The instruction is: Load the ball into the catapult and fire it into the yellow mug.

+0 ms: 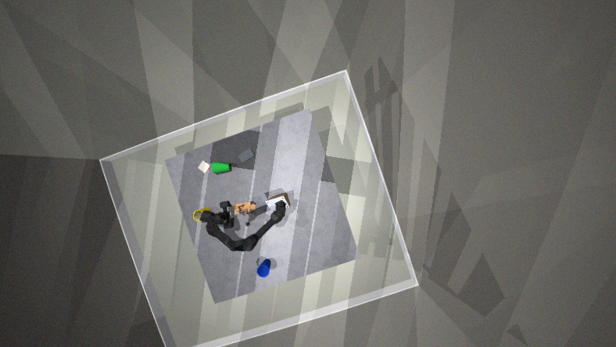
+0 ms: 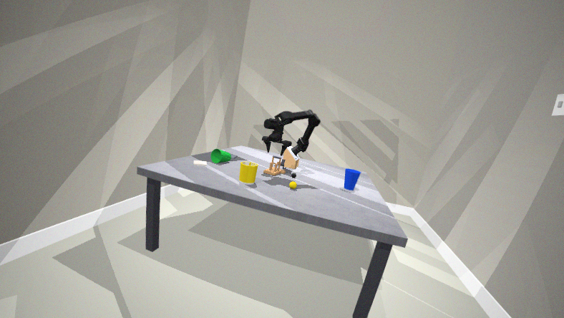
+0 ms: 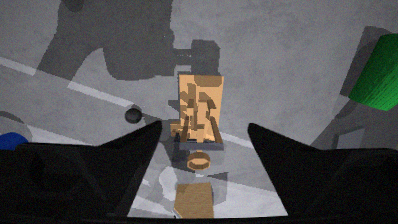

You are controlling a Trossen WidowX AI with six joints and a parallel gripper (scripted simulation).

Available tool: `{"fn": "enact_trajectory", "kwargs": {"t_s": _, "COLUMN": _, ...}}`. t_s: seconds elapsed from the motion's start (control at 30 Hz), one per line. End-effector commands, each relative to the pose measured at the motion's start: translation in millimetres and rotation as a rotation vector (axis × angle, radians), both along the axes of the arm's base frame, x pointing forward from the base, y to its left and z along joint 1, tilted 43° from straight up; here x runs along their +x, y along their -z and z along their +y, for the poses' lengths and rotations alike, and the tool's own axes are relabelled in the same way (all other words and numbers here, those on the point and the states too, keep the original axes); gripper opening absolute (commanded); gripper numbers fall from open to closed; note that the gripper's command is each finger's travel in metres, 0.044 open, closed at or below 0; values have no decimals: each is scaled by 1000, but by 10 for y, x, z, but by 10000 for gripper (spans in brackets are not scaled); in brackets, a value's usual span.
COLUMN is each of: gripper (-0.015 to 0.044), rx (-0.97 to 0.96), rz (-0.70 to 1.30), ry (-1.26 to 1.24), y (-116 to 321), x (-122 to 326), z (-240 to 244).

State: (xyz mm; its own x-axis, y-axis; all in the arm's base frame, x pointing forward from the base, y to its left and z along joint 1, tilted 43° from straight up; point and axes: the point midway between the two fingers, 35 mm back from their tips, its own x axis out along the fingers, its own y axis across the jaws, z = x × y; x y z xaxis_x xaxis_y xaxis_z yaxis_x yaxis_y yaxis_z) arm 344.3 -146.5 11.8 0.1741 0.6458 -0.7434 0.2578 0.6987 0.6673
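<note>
The wooden catapult (image 1: 245, 207) (image 2: 274, 172) (image 3: 215, 90) stands on the table beyond the yellow mug (image 2: 248, 172) (image 1: 198, 216) in the exterior view. The mug is upright. The catapult's round cup (image 3: 199, 161) looks empty in the wrist view. My gripper (image 1: 227, 214) (image 2: 275, 153) (image 3: 205, 125) is open above the catapult, with nothing between its fingers. A yellow ball (image 2: 293, 185) lies on the table, right of the mug in the exterior view; it is hidden in the top view. A black ball (image 1: 248, 223) (image 2: 293, 175) (image 3: 133, 115) lies beside the catapult.
A wooden block with a white face (image 1: 277, 202) (image 2: 290, 158) stands by the arm's base. A green cup (image 1: 220, 167) (image 2: 220, 155) (image 3: 380, 75) lies on its side near a white square (image 1: 203, 166) (image 2: 200, 162) and a grey flat piece (image 1: 245, 155). A blue cup (image 1: 263, 269) (image 2: 351, 179) stands opposite.
</note>
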Motion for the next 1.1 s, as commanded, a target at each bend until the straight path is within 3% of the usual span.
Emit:
{"fn": "enact_trajectory", "kwargs": {"t_s": 0.0, "gripper": 440, "rx": 2, "rz": 3, "ry": -7, "y": 62, "x": -11, "z": 69}}
{"fn": "enact_trajectory", "kwargs": {"t_s": 0.13, "gripper": 440, "rx": 4, "rz": 3, "ry": -7, "y": 329, "x": 45, "z": 312}}
{"fn": "enact_trajectory", "kwargs": {"t_s": 1.07, "gripper": 440, "rx": 5, "rz": 2, "ry": -7, "y": 610, "x": 122, "z": 557}}
